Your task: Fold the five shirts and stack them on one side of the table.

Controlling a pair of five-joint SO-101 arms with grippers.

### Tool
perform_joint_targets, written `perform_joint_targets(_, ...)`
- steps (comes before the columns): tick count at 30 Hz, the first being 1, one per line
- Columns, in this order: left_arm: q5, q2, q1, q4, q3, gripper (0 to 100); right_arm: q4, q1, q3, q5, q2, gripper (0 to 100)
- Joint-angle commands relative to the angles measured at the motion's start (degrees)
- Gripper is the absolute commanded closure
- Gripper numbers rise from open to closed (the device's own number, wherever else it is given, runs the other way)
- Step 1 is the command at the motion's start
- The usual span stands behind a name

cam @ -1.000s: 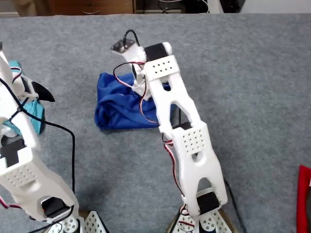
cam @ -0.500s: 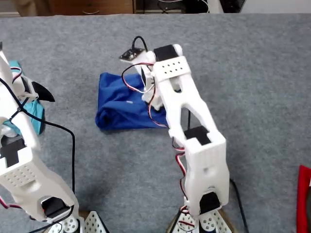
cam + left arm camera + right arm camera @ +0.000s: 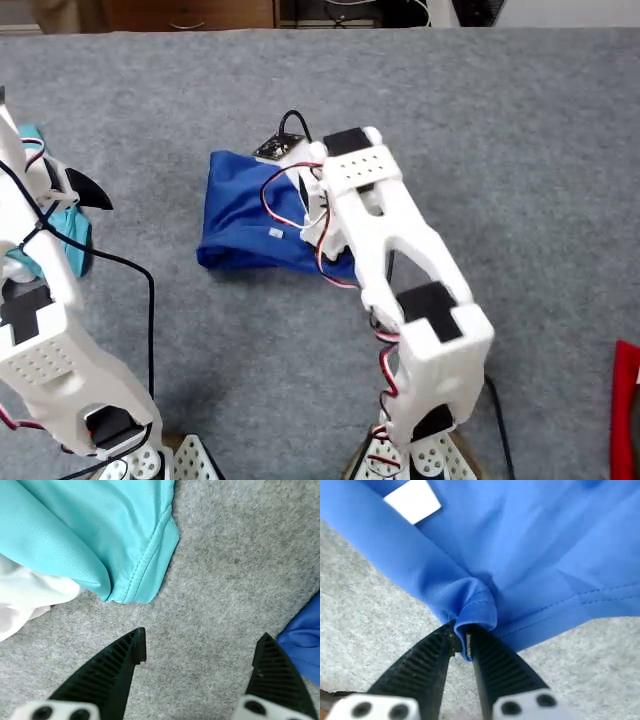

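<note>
A blue shirt [image 3: 245, 215] lies bunched in the middle of the grey table [image 3: 520, 150], a white tag [image 3: 275, 232] showing on it. My right gripper [image 3: 464, 632] is shut on a fold at the edge of the blue shirt [image 3: 520, 545], close to the tag [image 3: 412, 500]. In the high view the right arm [image 3: 380, 220] covers the shirt's right part. My left gripper [image 3: 202, 645] stands open over bare table beside a teal shirt [image 3: 90, 530] and a white shirt [image 3: 25, 600]. A corner of the blue shirt [image 3: 305, 640] lies past one finger.
The teal shirt [image 3: 70, 240] sits at the table's left edge under the left arm [image 3: 40, 330]. A red shirt [image 3: 627, 410] pokes in at the right edge. Grey table stretches open at the back and right.
The right arm drew back toward its base with the blue shirt's edge in its gripper. The shirt shifted and its white tag came into sight. The left arm kept still.
</note>
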Motion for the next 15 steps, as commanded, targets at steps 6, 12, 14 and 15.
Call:
perform_joint_targets(6, -0.4, -1.0, 2.5, 0.4, -0.4, 66, -2.6, 1.3, 3.0, 3.2, -6.7, 74.0)
perform_joint_targets(12, 1.6, -1.1, 12.7, 0.5, -1.7, 66, -0.5, 6.4, -2.4, 4.1, -14.7, 69.7)
perform_joint_targets(14, 4.4, -0.7, 17.8, 0.4, -3.9, 66, -0.6, 9.1, -5.4, 5.4, -15.3, 71.3)
perform_joint_targets(15, 5.4, -0.4, 20.4, 0.1, -5.4, 66, -0.7, 10.5, -7.3, 5.5, -14.7, 72.6)
